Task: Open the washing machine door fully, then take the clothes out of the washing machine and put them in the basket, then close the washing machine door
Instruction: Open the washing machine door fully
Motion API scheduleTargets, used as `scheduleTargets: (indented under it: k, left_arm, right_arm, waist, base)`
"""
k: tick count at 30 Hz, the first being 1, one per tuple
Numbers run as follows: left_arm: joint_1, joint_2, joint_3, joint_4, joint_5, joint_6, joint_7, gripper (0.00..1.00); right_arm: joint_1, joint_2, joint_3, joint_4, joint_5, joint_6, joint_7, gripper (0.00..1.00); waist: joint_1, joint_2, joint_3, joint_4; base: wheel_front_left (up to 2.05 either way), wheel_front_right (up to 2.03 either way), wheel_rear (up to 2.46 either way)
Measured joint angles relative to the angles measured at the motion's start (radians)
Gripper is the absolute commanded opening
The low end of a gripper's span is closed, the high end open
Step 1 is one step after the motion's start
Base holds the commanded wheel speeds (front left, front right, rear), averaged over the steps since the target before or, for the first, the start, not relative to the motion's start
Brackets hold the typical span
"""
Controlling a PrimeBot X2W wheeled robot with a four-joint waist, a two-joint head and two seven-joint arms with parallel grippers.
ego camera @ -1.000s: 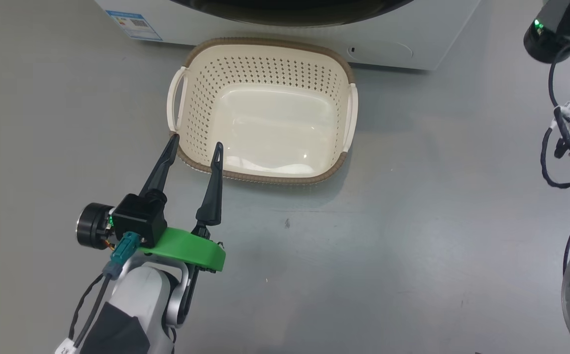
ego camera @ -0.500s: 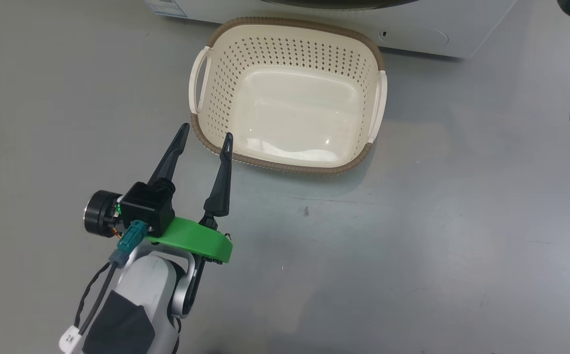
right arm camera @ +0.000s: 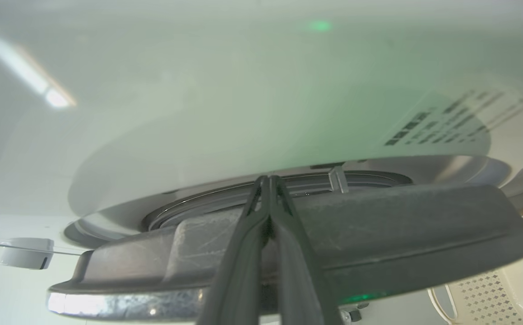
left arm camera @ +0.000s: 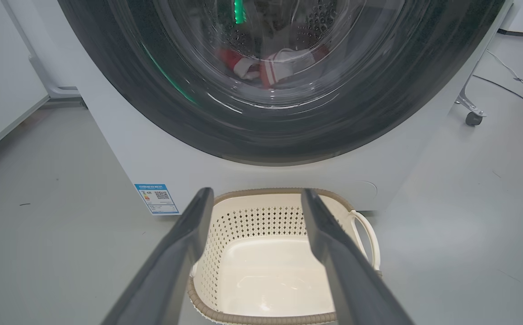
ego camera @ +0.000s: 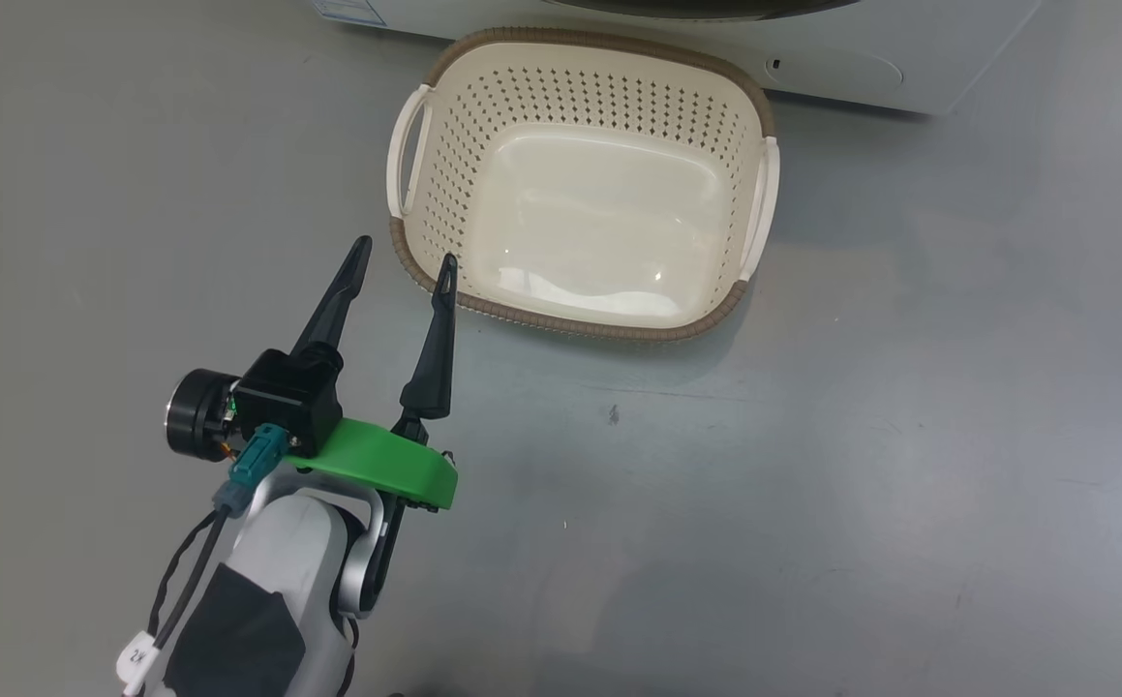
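The left end effector (ego camera: 405,252) is held well above the floor (ego camera: 812,465), its two fingers spread wide and holding nothing. One tip lies over the near left corner of the basket (ego camera: 570,325) and the other just outside it. The basket stands empty, close against the foot of the washing machine (left arm camera: 121,149). If the body bends too low, this arm could catch the brown rim and push the basket out from under the opening, so clothes dropped later would land on the floor.

Further off, the right end effector (right arm camera: 268,179) is pinched shut on nothing, its tips set at the edge of the washing machine door (right arm camera: 378,225), where a narrow gap shows between the dark rim and the machine. The rim looks glossy and curved, so thin closed tips may slide off as they lever it, and the door could fall back to its latch. Pressed too deep, they could jam in the gap. The clothes (left arm camera: 279,67) lie inside the drum, red and white behind the glass.

Compared with a second ago, the head camera has swung: basket and machine sit higher and further right, less of the machine shows, and the right arm has left the picture's edge. The left fingers are as wide as before.
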Motion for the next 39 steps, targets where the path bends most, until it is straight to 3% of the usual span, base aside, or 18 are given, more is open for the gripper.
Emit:
scheduleTargets:
  k: [15,39]
  left_arm:
    - [-0.001,-0.002,0.024,0.007,0.002,0.001,0.0,1.0]
    - [0.006,-0.002,0.032,0.043,0.015,0.006,0.0,1.0]
  right_arm:
    - [0.0,0.006,0.004,0.076,0.039,0.032,0.088,0.0]
    - [0.135,0.062,0.025,0.142,0.12,0.159,0.24,0.0]
  waist:
    - [0.0,0.0,-0.028,-0.022]
    - [0.0,0.0,-0.126,-0.066]
  base:
    - [0.0,0.0,0.0]
    - [0.0,0.0,0.0]
